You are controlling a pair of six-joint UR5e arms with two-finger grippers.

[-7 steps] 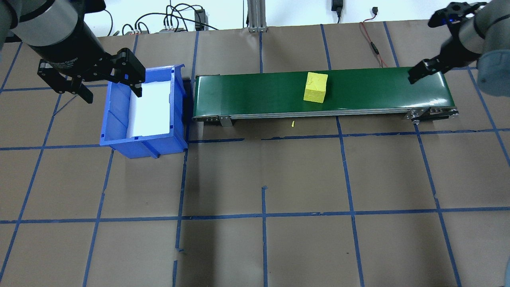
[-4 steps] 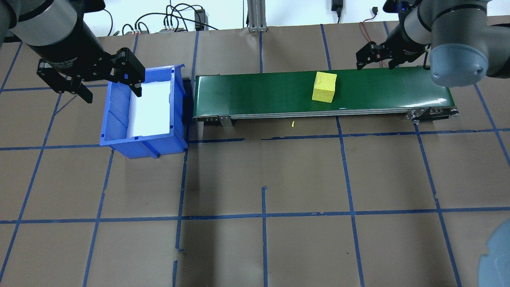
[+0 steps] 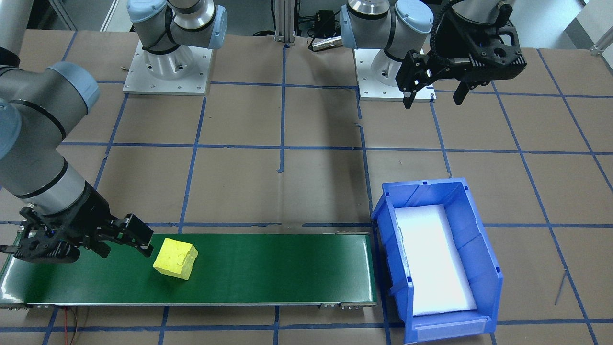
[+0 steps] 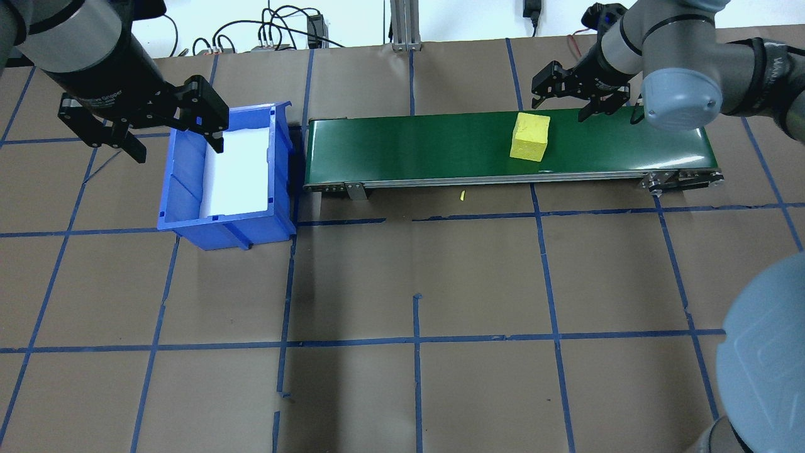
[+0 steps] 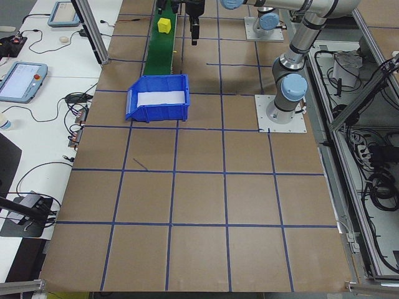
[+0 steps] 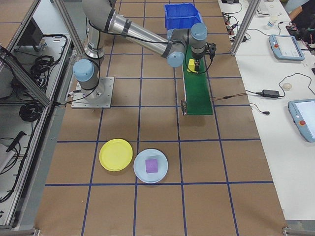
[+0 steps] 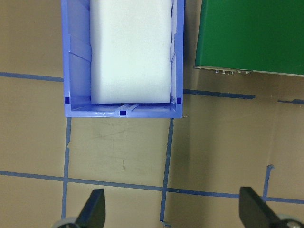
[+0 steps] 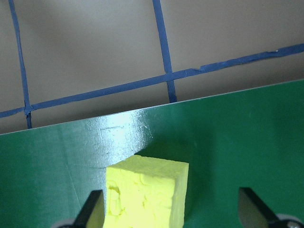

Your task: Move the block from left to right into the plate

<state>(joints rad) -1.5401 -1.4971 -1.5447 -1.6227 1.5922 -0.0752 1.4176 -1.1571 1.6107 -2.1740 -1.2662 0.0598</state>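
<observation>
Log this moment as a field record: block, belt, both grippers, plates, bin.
block: yellow block sits on the green conveyor belt, toward the robot's right end
right gripper: right gripper open, above the belt's far edge, close to the block, not gripping it
left gripper: left gripper open, above the table on the robot's side of the blue bin, holding nothing
yellow plate: yellow plate empty, on the table far from the belt
pale blue plate: pale blue plate beside it holds a purple block
bin: white liner inside, no block
</observation>
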